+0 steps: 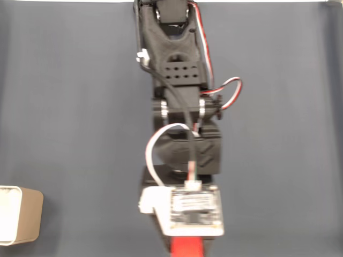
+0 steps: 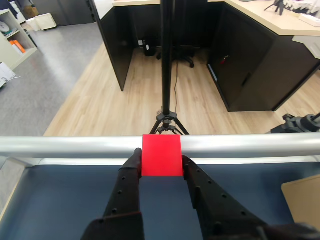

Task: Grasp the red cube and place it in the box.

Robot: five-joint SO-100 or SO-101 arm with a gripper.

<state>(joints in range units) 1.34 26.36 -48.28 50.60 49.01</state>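
gripper clamped on red cube, cube pinched between both fingertips, lifted above dark table

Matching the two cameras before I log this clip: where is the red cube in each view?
Fixed view: the red cube sits at the bottom edge, centre, partly hidden under the arm's camera board.
Wrist view: centre of the picture, clamped between the black fingers of the pincer, in front of a silver rail.
Shared landmark: the dark blue table, also seen in the wrist view.
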